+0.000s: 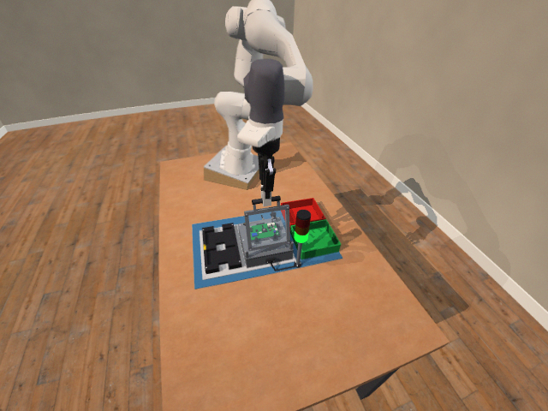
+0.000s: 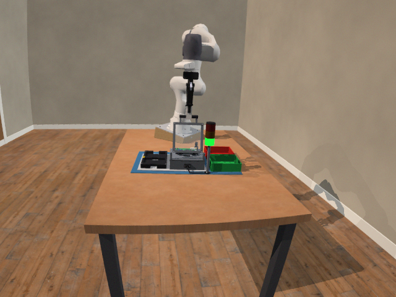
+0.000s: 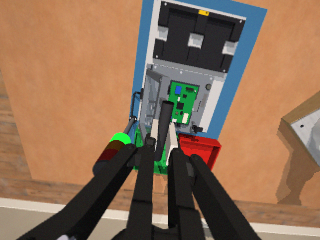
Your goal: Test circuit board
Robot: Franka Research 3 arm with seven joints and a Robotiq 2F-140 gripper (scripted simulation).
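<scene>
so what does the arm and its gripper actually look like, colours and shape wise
The arm has rounded, glossy white links with one dark grey segment, and stands on a pale grey base plate dotted with bolts. The gripper is black, with long slim linkage fingers and pale pads at the tips. No loose cables or markings show.
</scene>
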